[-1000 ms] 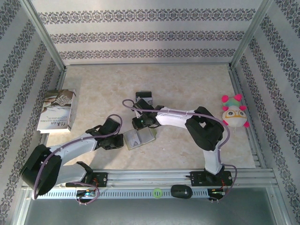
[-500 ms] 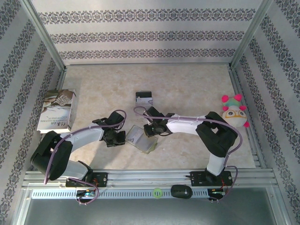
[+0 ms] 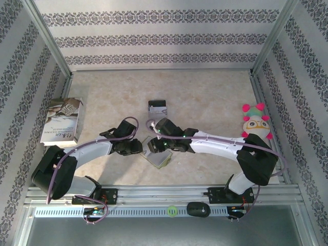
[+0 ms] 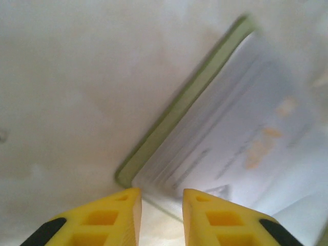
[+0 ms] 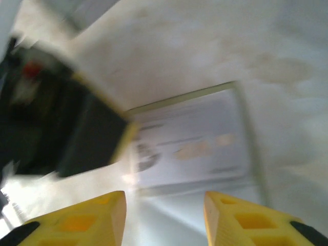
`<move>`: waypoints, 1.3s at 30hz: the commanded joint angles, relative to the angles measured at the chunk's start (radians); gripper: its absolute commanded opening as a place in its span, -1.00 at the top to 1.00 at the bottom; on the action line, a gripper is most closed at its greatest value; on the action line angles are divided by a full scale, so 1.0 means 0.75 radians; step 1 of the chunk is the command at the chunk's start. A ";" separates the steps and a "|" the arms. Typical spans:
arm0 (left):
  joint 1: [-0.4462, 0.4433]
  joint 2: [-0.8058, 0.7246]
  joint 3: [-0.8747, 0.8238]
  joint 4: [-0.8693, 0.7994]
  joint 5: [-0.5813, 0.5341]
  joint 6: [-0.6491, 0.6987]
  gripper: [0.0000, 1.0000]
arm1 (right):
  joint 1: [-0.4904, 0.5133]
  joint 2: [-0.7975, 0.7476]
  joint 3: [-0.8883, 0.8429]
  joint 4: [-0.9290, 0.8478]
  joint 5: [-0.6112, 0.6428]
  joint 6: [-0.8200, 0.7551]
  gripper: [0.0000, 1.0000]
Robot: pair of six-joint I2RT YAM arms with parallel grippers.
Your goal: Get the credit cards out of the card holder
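Patterned paper walls (image 3: 154, 38) close in a pale, marbled surface (image 3: 205, 92), and both my arms reach in to the middle of it from the near edge. The card holder (image 3: 160, 159) lies spread open there, flat on the surface, its glossy pale inner face turned up and its olive edge showing along one side. My left claw (image 4: 161, 197) sits low at the holder's near corner with its yellow fingers (image 4: 113, 215) a little apart and nothing between them, so it is released. My right claw (image 5: 164, 205) hangs just above the holder from the other side, its fingers spread wider and likewise gripping nothing. In my right wrist view the pale face carries faint lines of print and some orange marks, too blurred for me to tell whether a card sits in that pocket. Several overlapping credit cards (image 3: 158, 106), the farthest one black, lie farther back on the surface, well apart from the holder. A printed booklet (image 3: 62, 120) rests at the far left, and a plush toy (image 3: 256, 123) by the right wall.
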 commanded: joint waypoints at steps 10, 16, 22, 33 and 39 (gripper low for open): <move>0.180 -0.279 -0.066 -0.031 -0.053 0.063 0.14 | 0.141 0.247 0.157 -0.186 -0.307 -0.038 0.44; 0.188 -0.316 -0.058 -0.059 -0.061 0.073 -0.05 | 0.159 0.311 0.227 -0.315 -0.239 -0.069 0.49; 0.191 -0.331 -0.052 -0.072 -0.066 0.081 -0.63 | 0.156 0.347 0.231 -0.386 -0.156 -0.079 0.53; 0.192 -0.366 -0.047 -0.068 -0.051 0.083 -0.76 | 0.089 0.325 0.212 -0.448 0.000 -0.095 0.60; 0.191 -0.379 -0.050 -0.067 -0.037 0.079 -0.77 | 0.047 0.315 0.185 -0.460 0.086 -0.100 0.60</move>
